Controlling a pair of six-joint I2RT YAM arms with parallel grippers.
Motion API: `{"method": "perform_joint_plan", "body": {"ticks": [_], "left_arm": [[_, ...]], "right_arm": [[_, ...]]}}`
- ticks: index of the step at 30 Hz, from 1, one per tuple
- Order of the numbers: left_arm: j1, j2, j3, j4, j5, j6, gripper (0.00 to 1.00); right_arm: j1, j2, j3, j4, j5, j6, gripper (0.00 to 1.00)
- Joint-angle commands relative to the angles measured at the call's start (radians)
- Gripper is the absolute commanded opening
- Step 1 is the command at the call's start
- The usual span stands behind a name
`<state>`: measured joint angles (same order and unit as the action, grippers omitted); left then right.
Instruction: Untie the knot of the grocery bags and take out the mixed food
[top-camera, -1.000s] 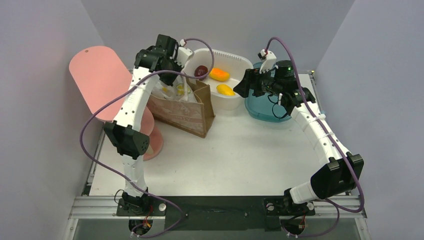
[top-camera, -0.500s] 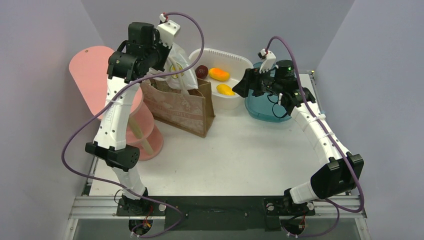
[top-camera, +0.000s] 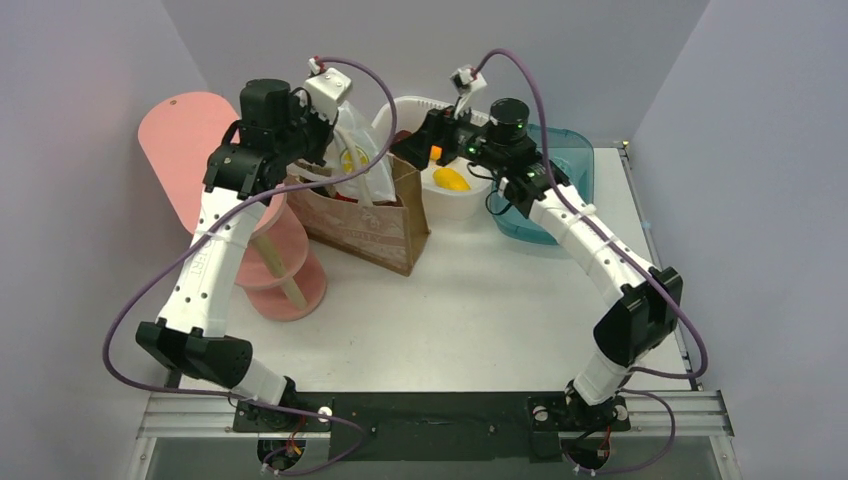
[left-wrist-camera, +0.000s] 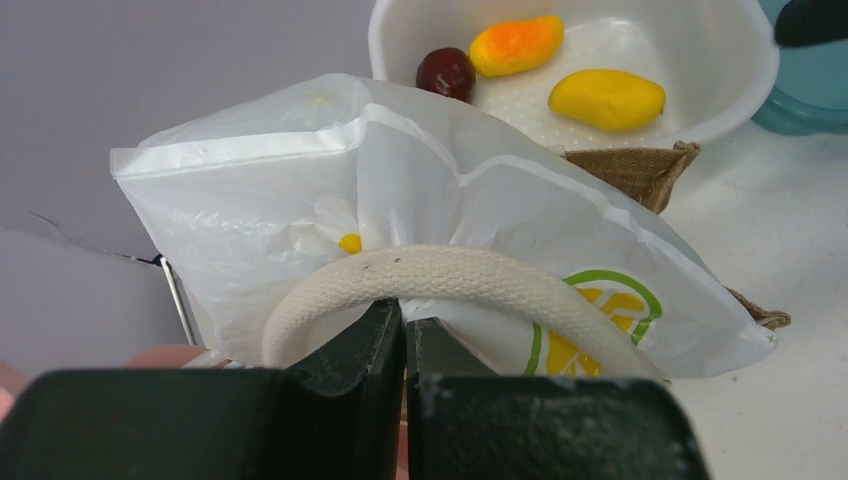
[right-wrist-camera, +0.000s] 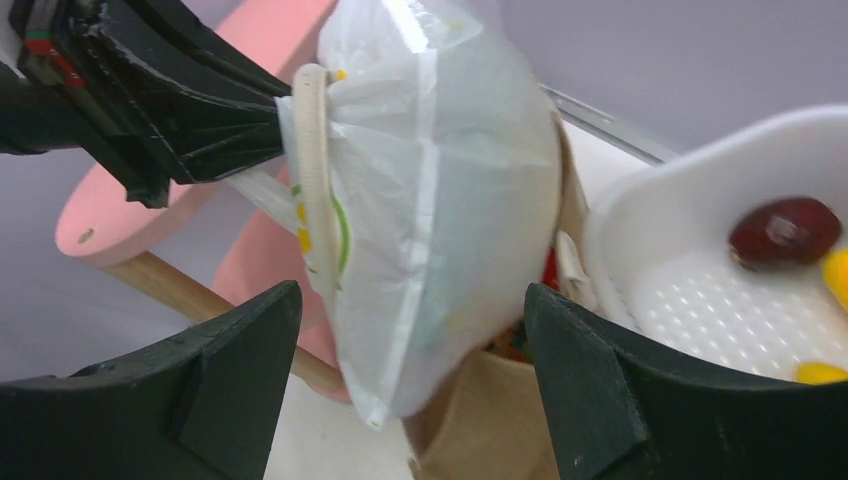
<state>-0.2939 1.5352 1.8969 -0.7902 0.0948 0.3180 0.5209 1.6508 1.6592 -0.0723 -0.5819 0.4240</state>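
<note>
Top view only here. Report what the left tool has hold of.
Observer: Left tool is shut on the bag; a white cord lies across its tips.
Operator: Now the right tool.
Observer: Right tool is open and empty.
Operator: List what the bowl holds.
Observer: Bowl holds a dark red fruit, an orange fruit and a yellow fruit.
</note>
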Motion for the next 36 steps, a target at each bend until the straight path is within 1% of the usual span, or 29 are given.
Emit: {"method": "perform_joint_plan", "body": {"ticks": [1,5,8,11,15,17,20,21,23,24,26,27,28,29,30,31,32,34,35,36], "left_arm": [[0.055,-0.106,-0.070,0.261,0.129,-0.035,0.00],[0.064,-0.163,-0.167,0.346,0.176,-0.038,0.00],[0.064,-0.177,-0.185,0.352,0.182,-0.046,0.00],[0.066,-0.181,-0.196,0.356,0.199,-0.056,0.00],[0.066,-0.183,-0.202,0.363,0.231,-0.070,0.00],[0.066,-0.185,-0.202,0.364,0.248,-0.076,0.00],[0.066,-0.182,-0.201,0.369,0.268,-0.089,0.00],[0.067,-0.178,-0.201,0.369,0.271,-0.095,0.00],[0.066,-0.171,-0.200,0.369,0.274,-0.106,0.00],[0.067,-0.170,-0.199,0.370,0.277,-0.109,0.00],[0.067,-0.165,-0.197,0.371,0.286,-0.122,0.00],[0.066,-0.162,-0.196,0.370,0.291,-0.133,0.00],[0.066,-0.160,-0.193,0.369,0.300,-0.138,0.00],[0.066,-0.157,-0.190,0.367,0.304,-0.147,0.00],[0.066,-0.157,-0.185,0.361,0.309,-0.149,0.00],[0.066,-0.158,-0.183,0.357,0.311,-0.151,0.00],[0.066,-0.160,-0.181,0.349,0.307,-0.151,0.00],[0.066,-0.170,-0.182,0.329,0.294,-0.138,0.00],[0.067,-0.180,-0.183,0.309,0.280,-0.132,0.03],[0.069,-0.189,-0.184,0.298,0.274,-0.123,0.12]], "right_arm": [[0.060,0.061,0.108,0.172,0.062,0.014,0.77],[0.087,0.153,0.153,0.202,0.044,0.079,0.76],[0.109,0.177,0.166,0.217,0.027,0.098,0.76],[0.144,0.190,0.165,0.186,0.042,0.025,0.76],[0.167,0.198,0.150,0.163,0.101,-0.046,0.70],[0.174,0.204,0.153,0.147,0.122,-0.076,0.70],[0.186,0.213,0.168,0.103,0.129,-0.113,0.74],[0.188,0.218,0.181,0.091,0.122,-0.133,0.79],[0.198,0.224,0.191,0.063,0.114,-0.163,0.86],[0.200,0.224,0.191,0.049,0.113,-0.172,0.87],[0.205,0.225,0.189,0.042,0.115,-0.210,0.84],[0.208,0.226,0.191,0.039,0.128,-0.217,0.74],[0.208,0.230,0.194,0.033,0.135,-0.227,0.67],[0.207,0.234,0.205,0.027,0.156,-0.230,0.45],[0.206,0.237,0.208,0.017,0.174,-0.232,0.33],[0.203,0.239,0.212,0.016,0.205,-0.231,0.12],[0.201,0.238,0.214,0.017,0.220,-0.227,0.01],[0.191,0.231,0.206,0.034,0.250,-0.214,0.00],[0.180,0.227,0.202,0.055,0.259,-0.206,0.00],[0.175,0.221,0.190,0.080,0.259,-0.180,0.00]]}}
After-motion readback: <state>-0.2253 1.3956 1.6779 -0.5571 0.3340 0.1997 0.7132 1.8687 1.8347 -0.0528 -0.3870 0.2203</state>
